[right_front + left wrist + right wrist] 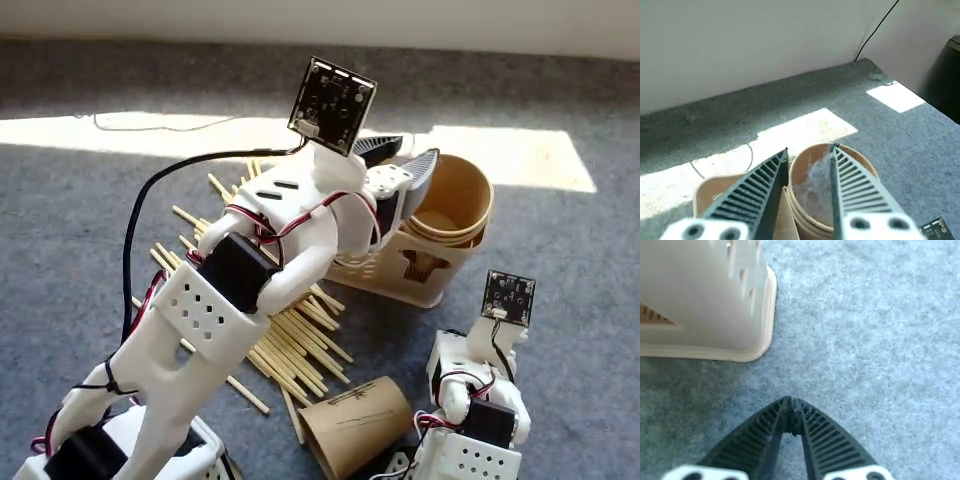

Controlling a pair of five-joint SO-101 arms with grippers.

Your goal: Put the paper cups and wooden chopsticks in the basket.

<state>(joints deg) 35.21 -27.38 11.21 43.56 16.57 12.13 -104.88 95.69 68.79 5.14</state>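
Though visible, mark on cup illegible.

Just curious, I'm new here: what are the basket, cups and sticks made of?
The basket looks like beige plastic: smooth moulded walls with cutouts. The cups seem to be brown paper, matte and thin-walled. The chopsticks look like pale bare wood, matte.

The round brown paper cups are warmer tan than the pale beige plastic basket, whose wall bears dark cut-out slots. The thin wooden chopsticks are straw-yellow on the speckled grey carpeted surface; the left end effector is ribbed black.
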